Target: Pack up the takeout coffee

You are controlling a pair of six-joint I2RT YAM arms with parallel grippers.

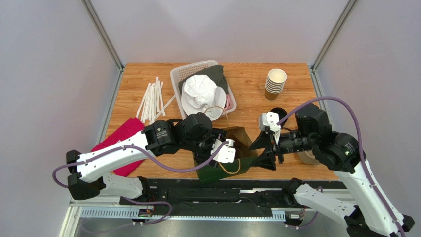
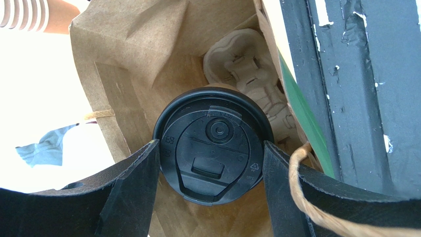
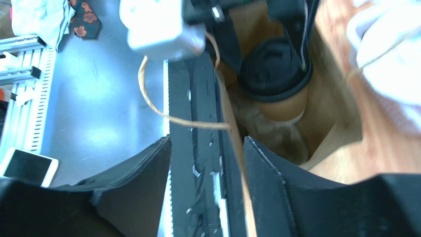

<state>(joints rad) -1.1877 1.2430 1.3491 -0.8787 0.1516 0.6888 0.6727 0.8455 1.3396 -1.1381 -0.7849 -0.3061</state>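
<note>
So, left gripper [image 2: 211, 148] clamps the takeout coffee [image 2: 213, 140] in the paper bag [image 2: 128, 49], right gripper [image 3: 207, 143] is slack; I'd ease it squarely into the pulp carrier [image 2: 242, 64].

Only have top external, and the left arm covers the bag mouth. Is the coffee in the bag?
Observer: Yes. The left wrist view shows the takeout coffee, lid on, down inside the paper bag.
Operator: Is it gripped?
Observer: The left end effector sits against both sides of the lid.
Operator: Anything else in the bag?
Observer: A pulp cup carrier shows just past the lid. I can't tell whether the cup is seated in it.
Operator: What's the right side doing?
Observer: In the right wrist view the right end effector is open, with the bag's rim in the gap.
</note>
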